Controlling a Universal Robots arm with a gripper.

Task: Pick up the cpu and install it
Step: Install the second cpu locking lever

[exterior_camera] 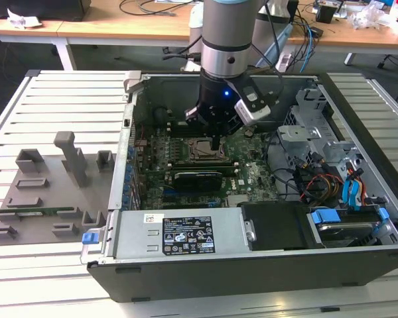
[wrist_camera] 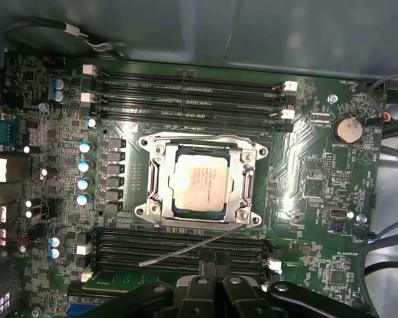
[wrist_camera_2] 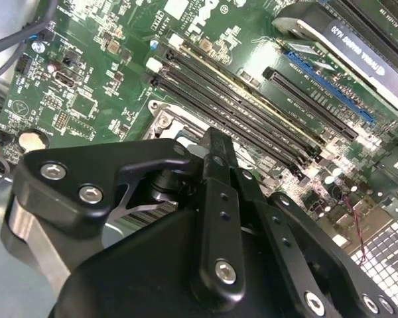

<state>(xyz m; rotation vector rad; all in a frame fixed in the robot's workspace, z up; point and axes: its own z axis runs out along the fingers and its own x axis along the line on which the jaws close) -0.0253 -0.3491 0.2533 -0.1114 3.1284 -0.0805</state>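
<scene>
The cpu [wrist_camera: 199, 180], a small square chip with a silvery top plate, lies flat inside the metal socket frame [wrist_camera: 151, 180] on the green motherboard. In the exterior view the cpu [exterior_camera: 201, 151] shows inside the open computer case [exterior_camera: 129, 165]. My gripper [exterior_camera: 215, 142] hangs just above the board at the socket's edge toward the exterior view's right. Its black fingers are shut together with nothing between them. In both wrist views the gripper [wrist_camera: 213, 268] [wrist_camera_2: 215, 138] stands over the memory slots beside the socket. A thin metal lever [wrist_camera: 192, 246] lies loose beside the frame.
Memory slots [wrist_camera: 186, 93] flank the socket on two sides. A long black expansion card [exterior_camera: 198, 177] sits nearer the front. The power supply [exterior_camera: 186, 233], drive cage and cables [exterior_camera: 331, 175] crowd the case. A grey fixture tray [exterior_camera: 46, 192] lies on the slatted table at the exterior view's left.
</scene>
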